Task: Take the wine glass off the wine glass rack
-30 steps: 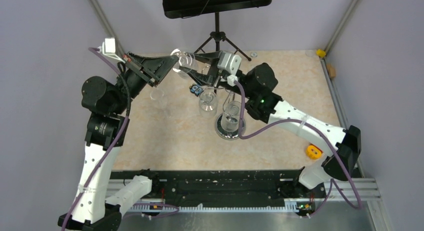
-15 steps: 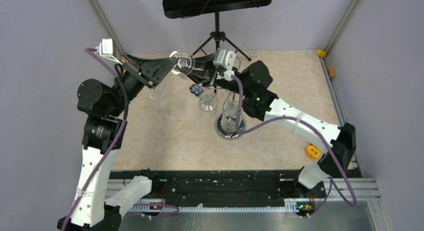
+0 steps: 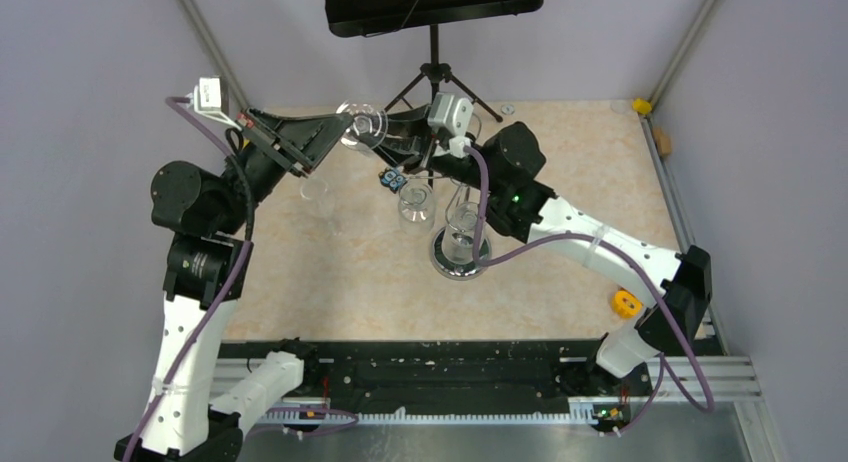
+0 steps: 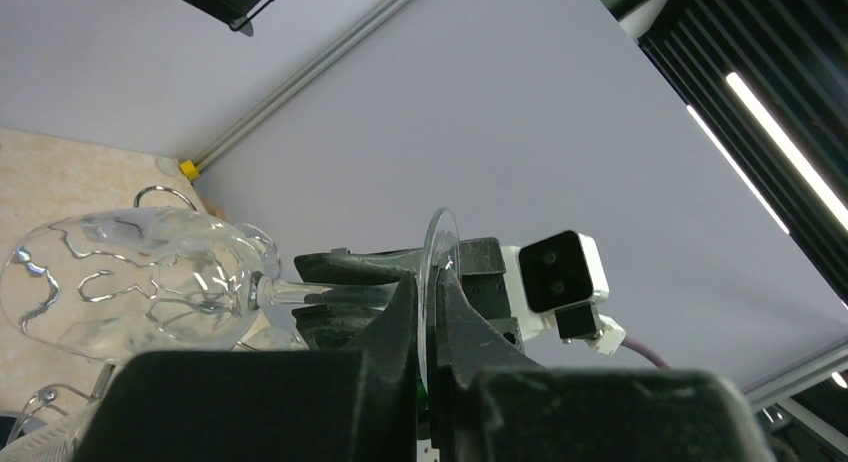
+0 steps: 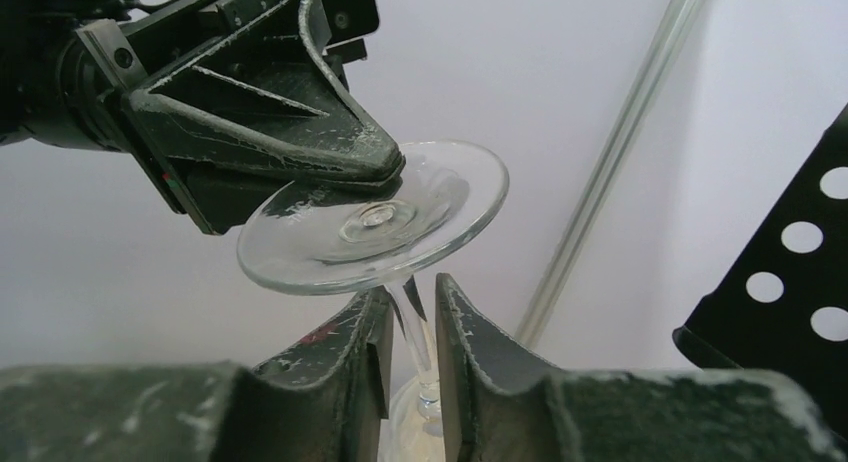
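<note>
Right gripper (image 5: 410,294) has narrowed round the wine glass (image 5: 375,222) stem (contact unclear); left gripper (image 4: 425,282) clamps the foot's rim; stem runs lengthwise between right jaws.

2 arms (image 3: 600,244) with white links (image 3: 190,332), black joints (image 3: 185,192) and trailing purple cables (image 3: 482,217)

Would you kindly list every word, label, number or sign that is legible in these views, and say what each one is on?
No text can be read in any view.
Too small to read: any marks on the blue tags near the wine glass rack.
No lettering: the black music stand shows only round holes.
No marking visible: the white camera block.
</note>
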Controlling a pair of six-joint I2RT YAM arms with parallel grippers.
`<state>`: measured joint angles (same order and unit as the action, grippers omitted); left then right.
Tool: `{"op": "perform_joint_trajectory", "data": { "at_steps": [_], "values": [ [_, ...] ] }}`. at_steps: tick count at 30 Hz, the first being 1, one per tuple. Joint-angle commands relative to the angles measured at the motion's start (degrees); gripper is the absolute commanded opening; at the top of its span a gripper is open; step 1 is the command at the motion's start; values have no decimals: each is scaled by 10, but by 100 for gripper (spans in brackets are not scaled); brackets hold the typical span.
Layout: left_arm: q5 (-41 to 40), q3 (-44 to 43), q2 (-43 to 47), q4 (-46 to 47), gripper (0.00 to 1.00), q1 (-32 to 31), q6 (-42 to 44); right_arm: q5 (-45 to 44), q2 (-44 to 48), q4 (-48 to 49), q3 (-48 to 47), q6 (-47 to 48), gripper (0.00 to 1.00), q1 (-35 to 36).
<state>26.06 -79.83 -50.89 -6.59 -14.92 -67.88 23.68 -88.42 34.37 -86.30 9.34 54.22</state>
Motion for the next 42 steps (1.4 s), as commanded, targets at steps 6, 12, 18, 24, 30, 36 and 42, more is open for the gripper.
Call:
{"op": "perform_joint_trajectory", "data": {
  "at_steps": [6, 12, 18, 24, 30, 36, 42],
  "values": [
    [19, -25, 16, 80, 17, -1, -8, -37, -7, 52, -39, -49, 0, -3],
    [0, -57, 8, 11, 80, -1, 60, -75, -4, 139, -35, -132, 0, -3],
    [-56, -54, 18, -33, 89, -1, 118, -239, 14, 235, -10, -246, 0, -3],
    [-11, -29, 7, -15, 90, -1, 129, -379, 55, 250, 28, -403, 0, -8],
    [32, -14, -1, -13, 86, -1, 120, -388, 72, 240, 48, -493, 0, -9],
    [25, 0, 5, -11, 84, -1, 106, -410, 78, 259, 64, -555, 0, -9],
    [81, 14, 1, 69, 78, -1, 30, -423, 78, 262, 90, -645, 0, -10]
  ]
}}
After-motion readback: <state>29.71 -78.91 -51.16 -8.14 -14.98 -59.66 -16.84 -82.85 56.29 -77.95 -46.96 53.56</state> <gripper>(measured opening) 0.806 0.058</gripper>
